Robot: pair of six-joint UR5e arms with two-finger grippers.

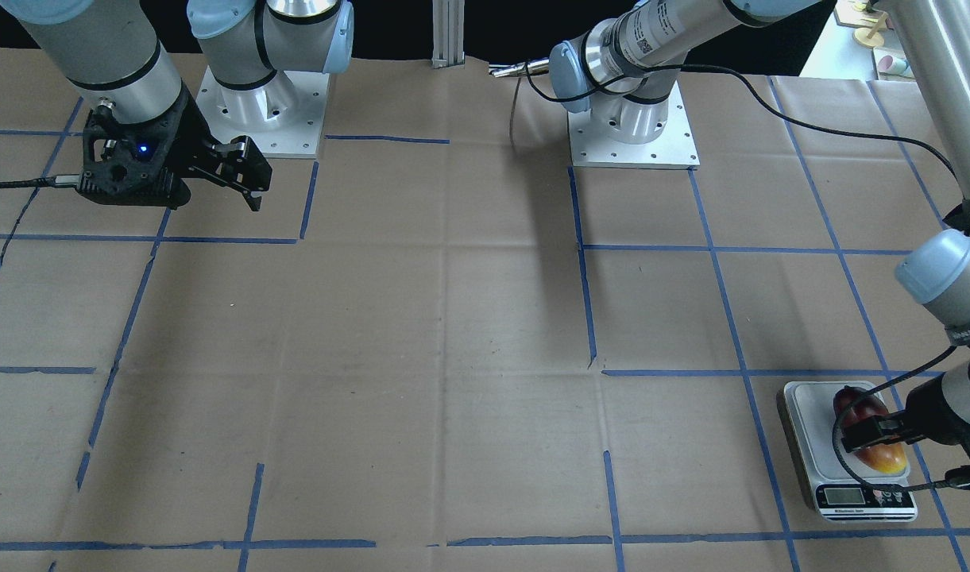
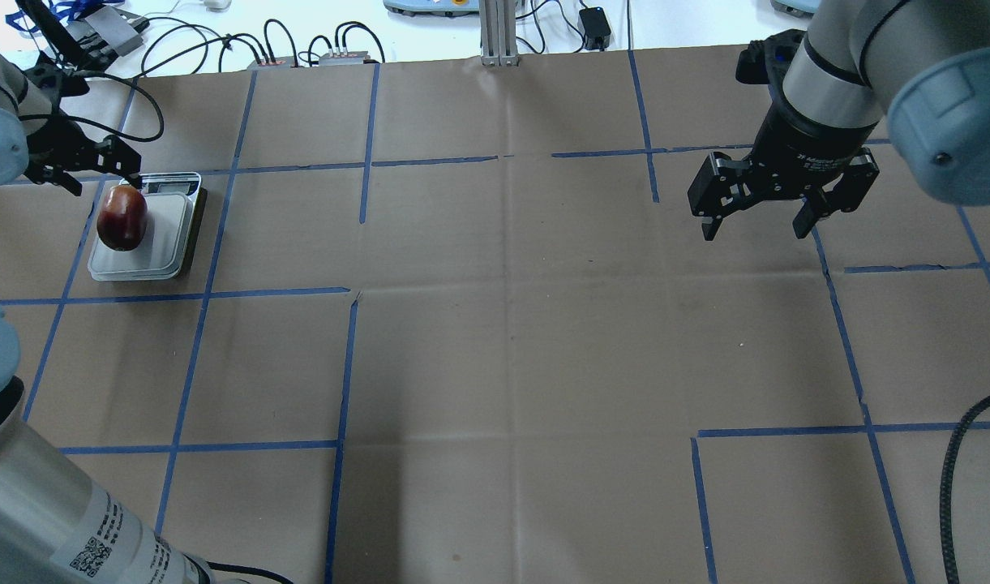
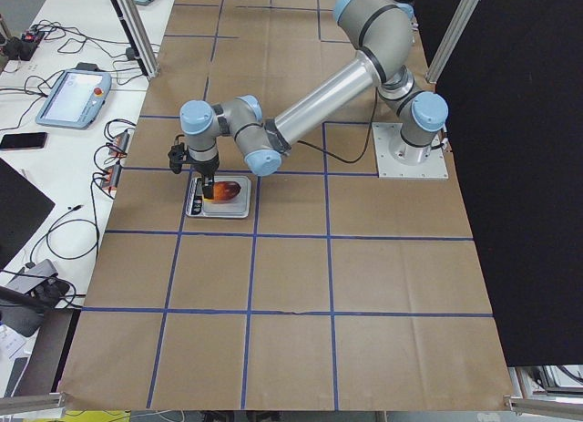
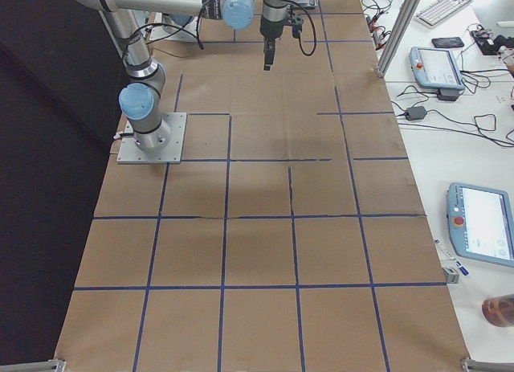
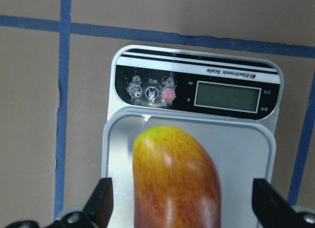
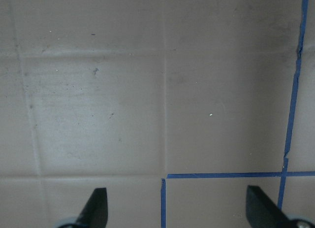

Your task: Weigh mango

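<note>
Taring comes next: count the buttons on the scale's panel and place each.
3, in a row on the scale's black panel, left of the display in the left wrist view: outer grey button, middle grey button, red button nearest the display. None looks hidden.

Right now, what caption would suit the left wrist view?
The mango lies on the scale, yellow end toward the display, with the open left gripper straddling it without contact.
</note>
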